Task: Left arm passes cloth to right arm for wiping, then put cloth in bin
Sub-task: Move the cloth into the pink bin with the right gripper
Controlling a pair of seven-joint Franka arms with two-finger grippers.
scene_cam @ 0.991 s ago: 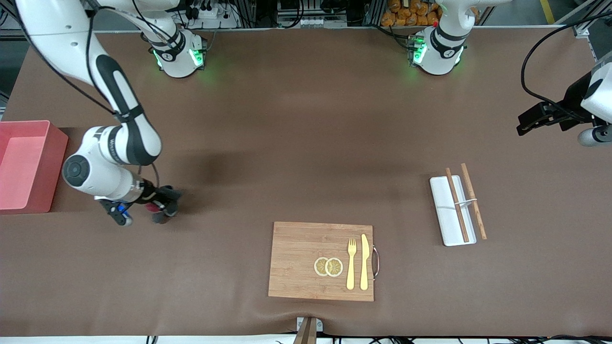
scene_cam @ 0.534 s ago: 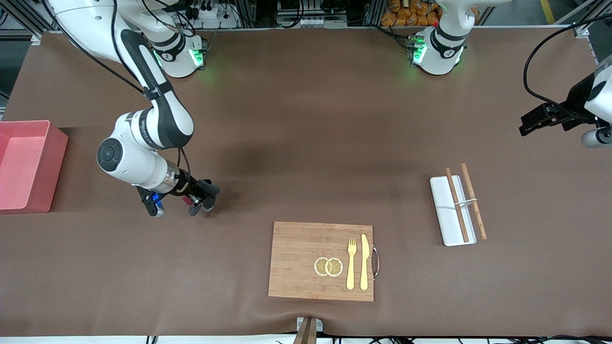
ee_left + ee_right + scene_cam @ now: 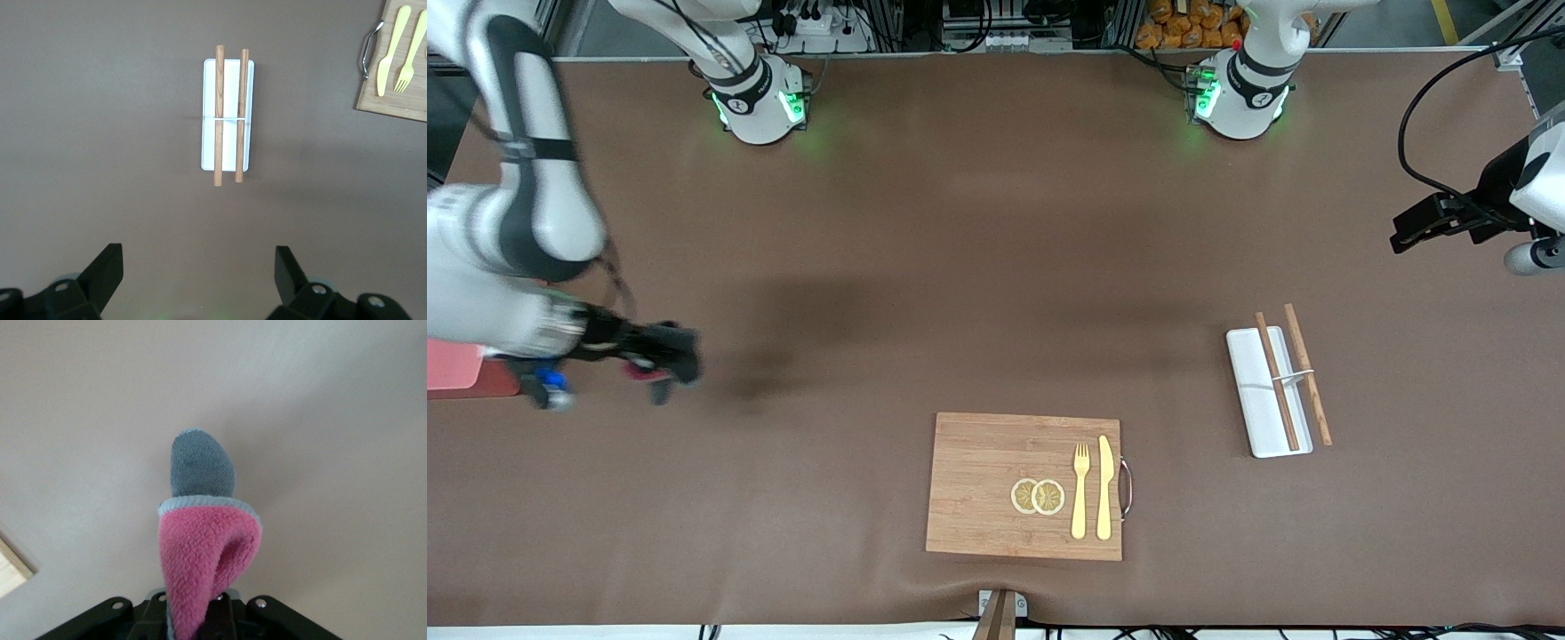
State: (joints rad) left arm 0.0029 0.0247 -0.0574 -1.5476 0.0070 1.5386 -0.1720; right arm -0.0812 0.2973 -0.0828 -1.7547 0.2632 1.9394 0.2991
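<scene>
Two big white robot arms with black bands stand at the long brown table (image 3: 978, 267). One of them, the right arm (image 3: 525, 222), has its black right gripper (image 3: 660, 360) pinched shut on the soft pink and grey cloth (image 3: 203, 547), and the cloth hangs down from it. I can see the gripper well above the brown table, just beside the pink plastic box bin (image 3: 454, 366), which sits at the right arm's end of the table and is mostly hidden under the arm. It looks like the pass is done, because the right arm has the cloth and the left arm has none. I think the wiping is finished, and dropping the cloth in the bin is still left to do. Well apart from the bin, at the left arm's end of the table, the left arm (image 3: 1525, 191) waits up in the air. Its black left gripper (image 3: 199, 273) is spread wide with nothing in it, above the flat white tray (image 3: 226, 115) with two brown wooden sticks (image 3: 229, 113).
</scene>
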